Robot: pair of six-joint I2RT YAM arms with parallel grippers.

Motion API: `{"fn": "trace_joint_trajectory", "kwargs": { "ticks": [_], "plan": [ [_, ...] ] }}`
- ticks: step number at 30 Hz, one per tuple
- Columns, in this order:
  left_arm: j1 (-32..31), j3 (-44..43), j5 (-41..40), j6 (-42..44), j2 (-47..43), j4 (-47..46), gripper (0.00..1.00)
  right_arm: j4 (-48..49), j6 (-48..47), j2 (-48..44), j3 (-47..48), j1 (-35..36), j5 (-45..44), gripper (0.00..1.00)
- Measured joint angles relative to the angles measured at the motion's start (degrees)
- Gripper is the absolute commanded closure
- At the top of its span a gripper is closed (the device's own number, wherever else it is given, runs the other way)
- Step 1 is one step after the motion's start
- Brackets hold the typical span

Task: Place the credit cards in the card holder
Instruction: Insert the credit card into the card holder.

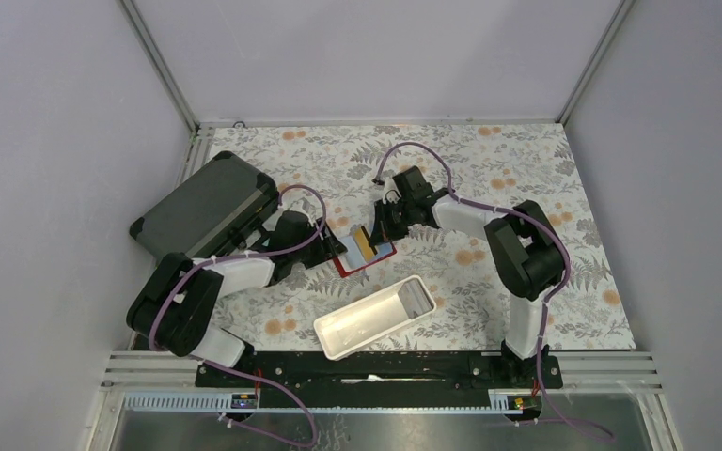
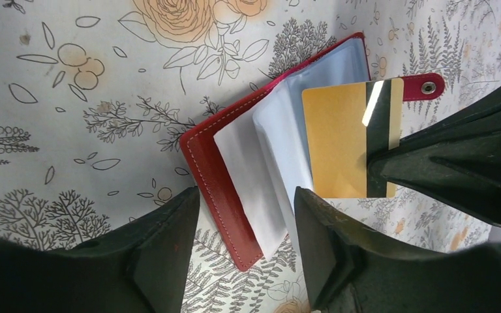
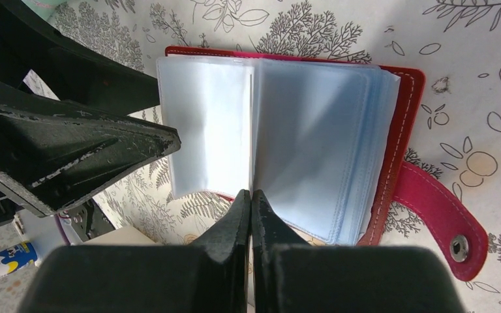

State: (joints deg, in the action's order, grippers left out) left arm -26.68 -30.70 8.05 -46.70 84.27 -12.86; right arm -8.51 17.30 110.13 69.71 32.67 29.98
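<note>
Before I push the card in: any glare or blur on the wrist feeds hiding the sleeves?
Left wrist: a glare streak cuts the dark stripe of the yellow card; the rest is sharp. Right wrist: the card holder shows its clear sleeves washed pale, their edges hard to separate, and the right tool sits dark and soft close to the lens. Top external: even light, soft shadows.
</note>
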Motion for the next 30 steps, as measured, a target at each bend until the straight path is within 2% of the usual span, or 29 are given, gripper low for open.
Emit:
{"fn": "trace_joint_trajectory", "kwargs": {
  "ticks": [8,17,30],
  "plan": [
    [0.04,-0.44,-1.09,1.64,1.18,0.22,0.60,0.02,-0.02,1.38,0.20,-0.07,1.55,1.00],
    [0.31,-0.46,-1.95,2.27,2.49,-0.26,0.82,0.09,0.48,2.45,0.31,-0.13,2.23,1.00],
    [0.39,-0.46,-2.47,2.36,2.99,-0.59,0.87,0.22,2.54,2.54,0.13,-0.17,0.87,1.00]
  ]
}}
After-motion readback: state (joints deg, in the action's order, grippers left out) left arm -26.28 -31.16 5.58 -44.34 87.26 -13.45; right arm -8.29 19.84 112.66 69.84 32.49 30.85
